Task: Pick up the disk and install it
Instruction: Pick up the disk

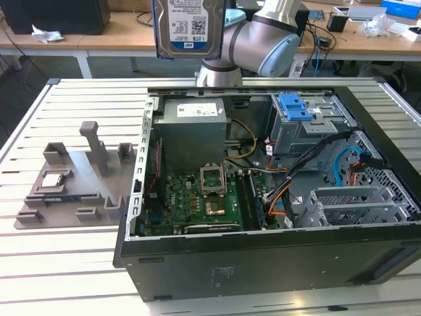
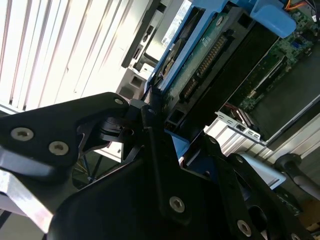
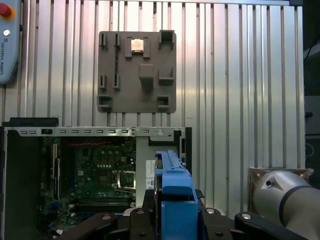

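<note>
The disk (image 1: 187,26) hangs upright high above the back of the open computer case (image 1: 263,263), its white-and-blue label facing the exterior view. In the second wrist view its green circuit-board underside (image 2: 210,60) and blue carrier edge run away from my black gripper (image 2: 165,125), which is shut on the disk's end. The first wrist view looks down along the blue carrier frame (image 3: 175,190), clamped between my gripper's fingers (image 3: 150,205). Far below, at the case's back right, the grey drive cage (image 1: 306,131) stands with a blue bracket (image 1: 295,105) on top.
Inside the case lie the motherboard (image 1: 197,204), a grey power supply (image 1: 194,128) and loose cables (image 1: 289,191). A grey fixture plate (image 1: 72,178) sits on the slatted table at the exterior view's left. The arm's base (image 1: 220,76) stands behind the case. A pendant (image 3: 7,40) lies on the table.
</note>
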Controlling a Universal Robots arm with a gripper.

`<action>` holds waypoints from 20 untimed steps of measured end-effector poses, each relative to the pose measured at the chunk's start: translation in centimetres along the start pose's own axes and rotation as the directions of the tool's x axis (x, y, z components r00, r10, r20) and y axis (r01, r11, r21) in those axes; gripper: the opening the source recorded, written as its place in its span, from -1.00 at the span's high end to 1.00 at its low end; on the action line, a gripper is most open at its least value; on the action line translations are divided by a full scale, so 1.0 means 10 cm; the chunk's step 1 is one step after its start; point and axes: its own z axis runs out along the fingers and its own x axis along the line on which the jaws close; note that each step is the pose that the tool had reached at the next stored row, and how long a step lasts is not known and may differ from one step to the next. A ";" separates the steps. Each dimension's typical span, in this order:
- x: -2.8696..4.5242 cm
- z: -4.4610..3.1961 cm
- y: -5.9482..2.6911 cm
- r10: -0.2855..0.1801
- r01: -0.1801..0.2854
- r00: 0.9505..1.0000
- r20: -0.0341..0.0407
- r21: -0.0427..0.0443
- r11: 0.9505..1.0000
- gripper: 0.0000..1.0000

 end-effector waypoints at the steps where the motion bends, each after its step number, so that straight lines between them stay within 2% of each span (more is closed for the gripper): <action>1: 0.004 0.000 0.000 0.000 0.000 1.000 0.000 0.000 1.000 0.26; 20: 0.093 0.001 0.001 0.000 0.000 1.000 0.000 0.000 1.000 0.26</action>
